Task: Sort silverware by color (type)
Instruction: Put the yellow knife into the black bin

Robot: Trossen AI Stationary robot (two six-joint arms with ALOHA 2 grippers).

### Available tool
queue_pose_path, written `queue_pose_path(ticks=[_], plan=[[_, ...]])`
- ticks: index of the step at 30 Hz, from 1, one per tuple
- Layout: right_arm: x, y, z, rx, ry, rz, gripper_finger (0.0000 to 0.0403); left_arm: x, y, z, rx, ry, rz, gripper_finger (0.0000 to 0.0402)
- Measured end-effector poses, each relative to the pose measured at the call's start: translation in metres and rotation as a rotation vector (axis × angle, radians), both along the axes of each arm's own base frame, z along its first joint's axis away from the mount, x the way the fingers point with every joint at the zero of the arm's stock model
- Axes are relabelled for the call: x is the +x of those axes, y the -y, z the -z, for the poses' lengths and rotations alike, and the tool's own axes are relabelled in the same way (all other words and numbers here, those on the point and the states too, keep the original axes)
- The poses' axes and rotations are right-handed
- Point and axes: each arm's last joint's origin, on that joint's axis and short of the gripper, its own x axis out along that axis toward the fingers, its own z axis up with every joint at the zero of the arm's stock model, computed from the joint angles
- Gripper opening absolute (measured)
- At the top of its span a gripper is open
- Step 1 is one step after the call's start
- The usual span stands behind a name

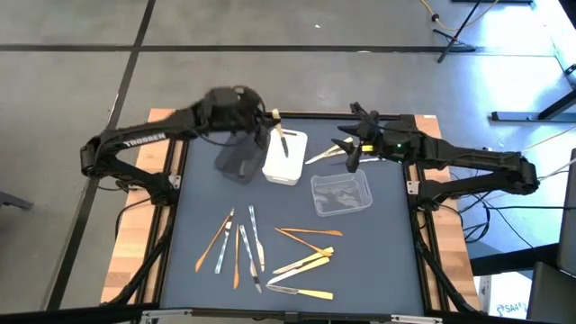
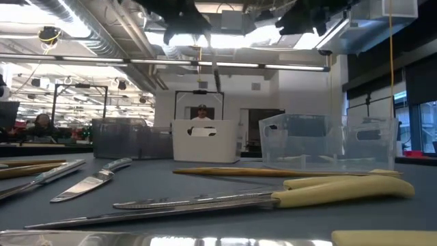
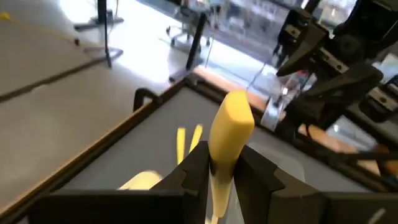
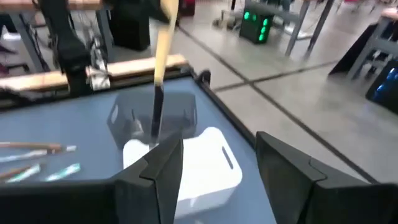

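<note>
Pale-yellow-handled utensil held upright over the white tray.

Clamped on the yellow-handled utensil (image 3: 229,134), the left hand (image 1: 268,121) hangs above the white tray (image 1: 286,158) at the far side of the table (image 1: 378,261), the utensil's dark blade pointing down into the tray. Just beside the white tray on the left arm's side stands a dark tray (image 1: 238,162). The right hand (image 1: 349,147) has its fingers apart and grips nothing, near a pale utensil (image 1: 322,156) lying on the table between the white tray and that hand. A clear tray (image 1: 341,194) sits close by, nearer the front. Farther forward, the rest of the silverware (image 1: 270,252) lies scattered in pale yellow, orange-brown and silver-grey.
</note>
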Motion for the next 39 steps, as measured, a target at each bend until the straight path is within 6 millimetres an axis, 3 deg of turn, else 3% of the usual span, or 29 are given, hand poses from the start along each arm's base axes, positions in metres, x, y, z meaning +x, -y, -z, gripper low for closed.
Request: queue_pose_path(ticks=[6, 11, 17, 29, 39], plan=[[-0.001, 0.000, 0.008, 0.013, -0.076, 0.000, 0.0186, -0.031, -0.024, -0.017, -0.111, -0.184, -0.045, 0.0055], [-0.001, 0.000, 0.009, 0.016, -0.089, 0.000, 0.0186, -0.053, -0.039, -0.006, -0.212, -0.317, -0.128, 0.0055], [-0.001, 0.000, 0.009, 0.016, -0.089, 0.000, 0.0186, -0.064, -0.047, 0.023, -0.329, -0.454, -0.182, 0.0055], [-0.001, 0.000, 0.009, 0.016, -0.089, 0.000, 0.0186, -0.067, -0.046, 0.098, -0.482, -0.510, -0.241, 0.0055], [-0.001, 0.000, 0.009, 0.016, -0.089, -0.001, 0.0186, -0.070, -0.043, 0.135, -0.504, -0.482, -0.270, 0.0055]])
